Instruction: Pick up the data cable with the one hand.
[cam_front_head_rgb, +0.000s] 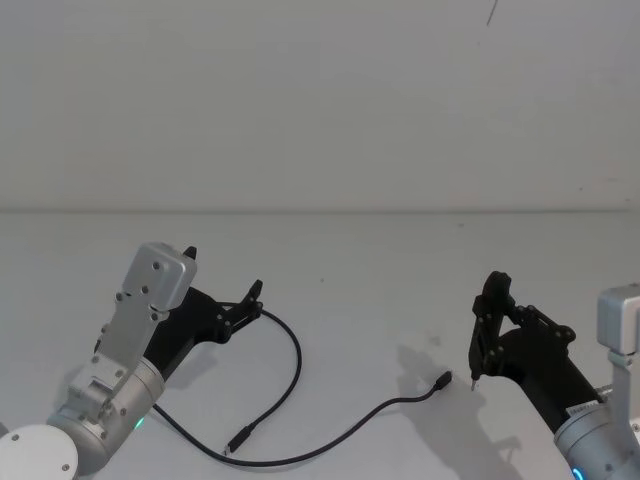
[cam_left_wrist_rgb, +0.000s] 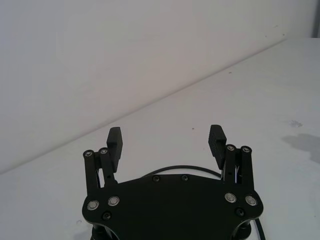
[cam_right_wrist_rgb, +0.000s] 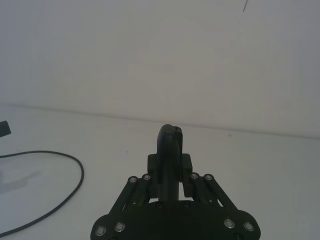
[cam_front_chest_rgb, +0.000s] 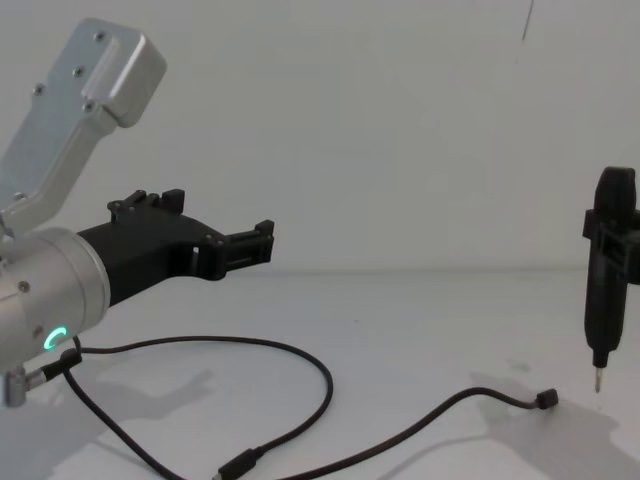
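Note:
The data cable (cam_front_head_rgb: 298, 352) is a long thin black cable lying in loops on the white table. One plug (cam_front_head_rgb: 238, 440) lies near the front and the other plug (cam_front_head_rgb: 443, 379) lies right of centre. My left gripper (cam_front_head_rgb: 223, 272) is open and holds nothing. It hovers above the cable's far loop (cam_front_chest_rgb: 200, 341), and a stretch of cable (cam_left_wrist_rgb: 185, 169) shows just under its fingers (cam_left_wrist_rgb: 114, 140). My right gripper (cam_front_head_rgb: 492, 318) is shut on a slim upright black tool (cam_front_chest_rgb: 608, 270). The tool's metal tip (cam_front_chest_rgb: 598, 384) hangs just right of the right-hand plug (cam_front_chest_rgb: 546, 399).
The white table (cam_front_head_rgb: 360, 270) runs back to a plain white wall. The cable passes under my left arm (cam_front_head_rgb: 120, 380) and comes out again near the front left. Open table lies between the two arms behind the cable.

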